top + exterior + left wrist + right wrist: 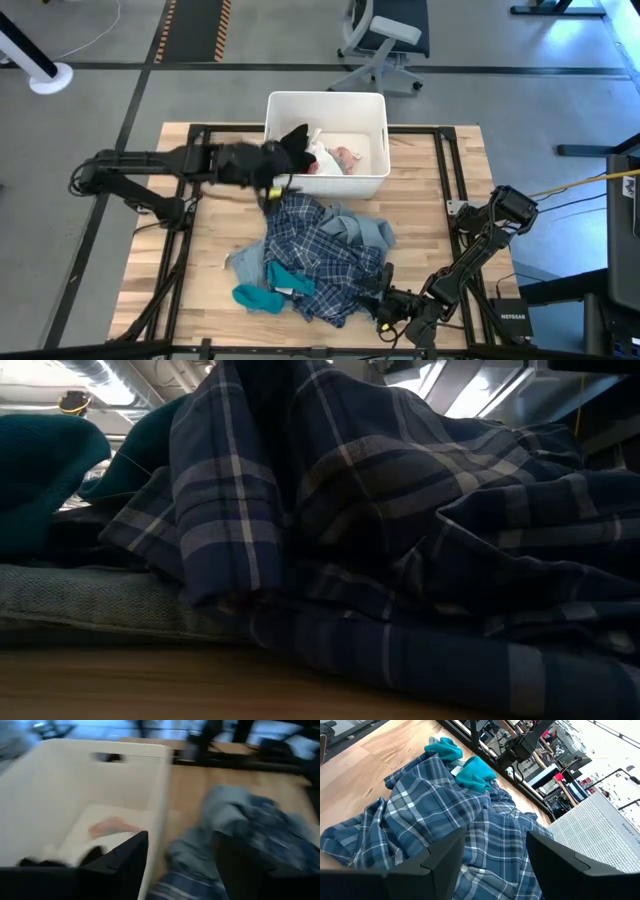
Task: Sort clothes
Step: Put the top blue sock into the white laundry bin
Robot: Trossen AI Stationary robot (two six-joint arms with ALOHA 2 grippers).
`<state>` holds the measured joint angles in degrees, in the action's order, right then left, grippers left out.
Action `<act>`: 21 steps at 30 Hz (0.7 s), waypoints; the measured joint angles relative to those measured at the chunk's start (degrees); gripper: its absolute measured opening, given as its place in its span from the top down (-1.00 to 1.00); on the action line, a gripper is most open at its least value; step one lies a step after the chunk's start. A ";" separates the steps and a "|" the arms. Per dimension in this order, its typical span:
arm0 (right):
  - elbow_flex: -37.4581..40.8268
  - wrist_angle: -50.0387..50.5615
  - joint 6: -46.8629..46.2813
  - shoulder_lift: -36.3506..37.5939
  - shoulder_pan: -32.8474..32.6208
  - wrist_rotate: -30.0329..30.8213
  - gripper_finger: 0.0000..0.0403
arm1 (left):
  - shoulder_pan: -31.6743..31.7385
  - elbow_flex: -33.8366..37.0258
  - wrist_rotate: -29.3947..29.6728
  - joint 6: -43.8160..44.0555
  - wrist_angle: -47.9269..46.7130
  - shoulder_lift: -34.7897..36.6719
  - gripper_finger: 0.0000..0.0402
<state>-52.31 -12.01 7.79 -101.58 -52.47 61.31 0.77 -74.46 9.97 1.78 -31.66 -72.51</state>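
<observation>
A pile of clothes lies on the table's middle: blue plaid shirts [320,250], light blue denim [368,230], a teal piece [260,295] and a grey piece [245,262]. The white bin [375,110] at the far middle holds white [325,155], pink [348,155] and black [295,140] pieces. My left gripper [272,175] is open above the bin's near left corner and empty; in the left wrist view [180,840] one finger shows over the bin's inside and one outside it. My right gripper [383,300] is open at the pile's near edge, facing the plaid shirt [445,820].
Dark frame rails [450,170] run along the table's edges. Bare wood [430,210] lies right of the pile and bin, and more [210,230] to their left. The low view is filled by the plaid shirt [400,510], teal cloth [40,460] and grey cloth [90,600].
</observation>
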 joint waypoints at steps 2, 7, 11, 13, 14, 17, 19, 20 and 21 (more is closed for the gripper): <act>0.00 0.08 0.00 0.00 0.00 -0.02 -0.15 | -4.56 0.00 0.23 -0.53 -0.15 -0.03 -0.05; 0.00 0.10 -0.02 0.00 0.00 0.18 -0.15 | -15.34 0.00 3.98 1.68 -2.76 -0.09 -0.05; 0.00 0.12 -0.36 0.00 0.00 0.23 -0.15 | -21.85 0.00 6.60 5.68 -7.39 -1.24 -0.05; 0.00 0.14 -0.42 0.00 0.00 0.41 -0.15 | -24.20 0.00 6.90 8.24 -9.42 -2.44 -0.05; 0.00 0.13 -0.46 0.00 0.00 0.46 -0.15 | -25.27 0.00 6.95 9.29 -9.60 -3.08 -0.05; 0.00 0.04 -0.50 0.00 0.00 0.55 -0.15 | -28.03 0.00 7.21 11.68 -9.67 -5.45 -0.05; 0.00 0.00 -0.50 0.00 0.00 0.54 -0.15 | -29.22 0.00 7.20 12.63 -9.80 -7.44 -0.05; 0.00 0.00 -0.50 0.00 0.00 0.53 -0.15 | -29.67 0.00 7.20 12.92 -9.95 -8.46 -0.05; 0.00 -0.06 -0.63 0.00 0.00 0.49 -0.15 | -30.00 0.00 7.20 13.13 -9.96 -9.42 -0.05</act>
<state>-52.31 -12.07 7.17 -101.58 -52.47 61.81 -29.22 -74.46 17.17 14.91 -41.62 -81.93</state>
